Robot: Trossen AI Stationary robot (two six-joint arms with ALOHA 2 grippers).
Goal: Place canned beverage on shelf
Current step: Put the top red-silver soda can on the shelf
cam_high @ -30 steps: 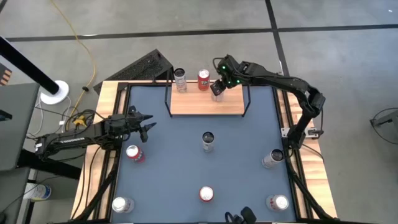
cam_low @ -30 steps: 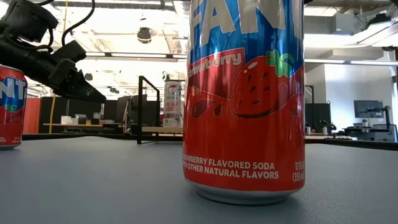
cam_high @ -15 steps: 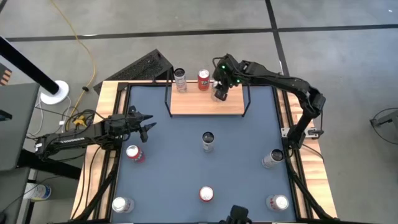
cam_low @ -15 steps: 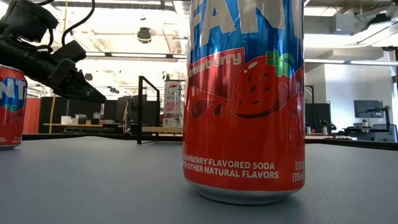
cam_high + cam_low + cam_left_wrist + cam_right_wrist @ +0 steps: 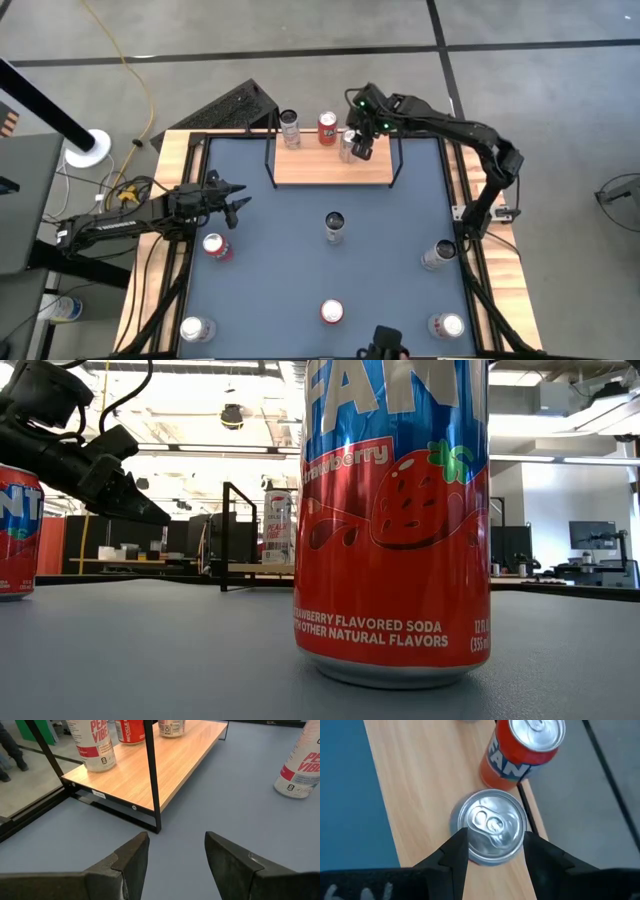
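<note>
Grey concrete floor — yellow cable, bright ceiling lights, distant desks

Both arms are built of dark, nearly black links with rounded joint housings. The right arm is slender and tubular, with thicker blocks at its joints; small green lights glow on its wrist block near the right gripper. The left arm shows a pale lettered strip along its forearm, and thin black cables run beside it. The left gripper has two broad, matt charcoal fingers with chamfered, angular inner faces and slightly lighter edges. The right gripper's fingers look the same: dark, wedge-shaped, smooth plastic with bevelled tips.
</note>
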